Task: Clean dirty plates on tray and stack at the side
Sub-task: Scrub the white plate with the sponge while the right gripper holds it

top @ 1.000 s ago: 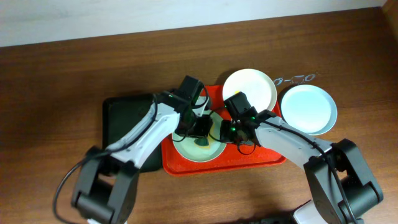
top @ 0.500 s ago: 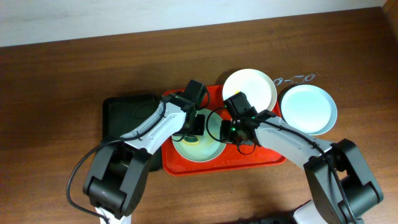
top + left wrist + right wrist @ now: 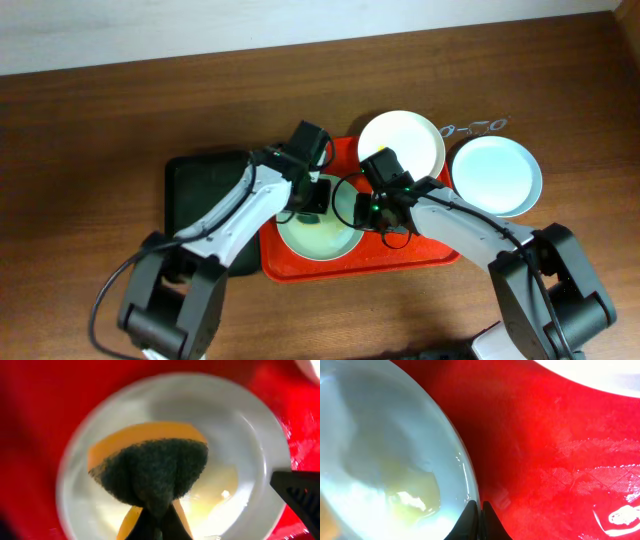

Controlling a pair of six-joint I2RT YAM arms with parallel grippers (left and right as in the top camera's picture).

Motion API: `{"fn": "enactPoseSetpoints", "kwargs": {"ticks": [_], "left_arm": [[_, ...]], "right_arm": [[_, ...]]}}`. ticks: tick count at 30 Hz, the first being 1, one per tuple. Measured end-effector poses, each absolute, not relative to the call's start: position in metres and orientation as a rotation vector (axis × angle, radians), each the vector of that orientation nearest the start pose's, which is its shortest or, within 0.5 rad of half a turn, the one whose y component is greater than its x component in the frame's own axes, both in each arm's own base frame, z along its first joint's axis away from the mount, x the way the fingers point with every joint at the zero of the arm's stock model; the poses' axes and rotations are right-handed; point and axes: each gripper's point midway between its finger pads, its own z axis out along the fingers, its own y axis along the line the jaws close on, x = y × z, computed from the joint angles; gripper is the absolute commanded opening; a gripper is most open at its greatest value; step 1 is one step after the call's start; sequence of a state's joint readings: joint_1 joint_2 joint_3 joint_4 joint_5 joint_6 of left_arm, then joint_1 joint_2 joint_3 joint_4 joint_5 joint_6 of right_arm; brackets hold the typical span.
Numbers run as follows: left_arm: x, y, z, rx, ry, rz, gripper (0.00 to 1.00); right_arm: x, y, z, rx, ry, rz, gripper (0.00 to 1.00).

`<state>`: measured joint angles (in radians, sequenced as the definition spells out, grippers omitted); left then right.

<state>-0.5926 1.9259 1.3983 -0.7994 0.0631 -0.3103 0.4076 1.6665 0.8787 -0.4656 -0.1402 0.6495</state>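
Since the earlier overhead frame, the left tool [image 3: 313,200] has carried its sponge from the middle of the plate up toward the plate's upper edge. The right arm has stayed where it was.

Overhead: a bright red rectangular plastic tray [image 3: 430,255] sits at the centre of the brown wooden counter [image 3: 90,130]. A black rectangular tray [image 3: 200,185] lies against its left side. A pale green round shallow plate [image 3: 320,240] lies in the left half of the red tray. The left tool is over the plate's upper part, clenched on a yellow sponge with a dark green scouring face [image 3: 316,193]. The right tool [image 3: 354,208] is at the plate's right rim. A white round plate [image 3: 400,143] lies over the tray's upper right corner. A pale blue round plate [image 3: 495,175] rests on the counter just beside it, at the right.

Left wrist: the sponge [image 3: 150,467] fills the middle of the frame, pinched from below by the left tool [image 3: 155,525], its green face toward the camera. Behind it is the pale plate [image 3: 240,430] with a yellowish smear [image 3: 215,487], and red tray [image 3: 30,405] all round. A dark finger of the right tool [image 3: 300,495] reaches in at the right edge.

Right wrist: the right tool [image 3: 480,512], at bottom centre, is pinched tight on the plate's rim. The plate [image 3: 375,430] fills the left of the frame, with the smear [image 3: 415,497] low in it. Wet red tray [image 3: 545,445] fills the right. The white plate's edge [image 3: 600,375] shows at upper right.
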Motion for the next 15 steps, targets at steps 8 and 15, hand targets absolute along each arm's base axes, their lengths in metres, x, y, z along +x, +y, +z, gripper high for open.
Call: {"fn": "enactPoseSetpoints", "kwargs": {"ticks": [8, 15], "left_arm": [[0.357, -0.219, 0.056, 0.381, 2.824, -0.04, 0.0], [0.347, -0.221, 0.013, 0.397, 2.939, -0.044, 0.0]], "right_arm": [[0.3, 0.156, 0.013, 0.318, 2.893, 0.411, 0.04], [0.3, 0.156, 0.013, 0.319, 2.893, 0.411, 0.04]]}}
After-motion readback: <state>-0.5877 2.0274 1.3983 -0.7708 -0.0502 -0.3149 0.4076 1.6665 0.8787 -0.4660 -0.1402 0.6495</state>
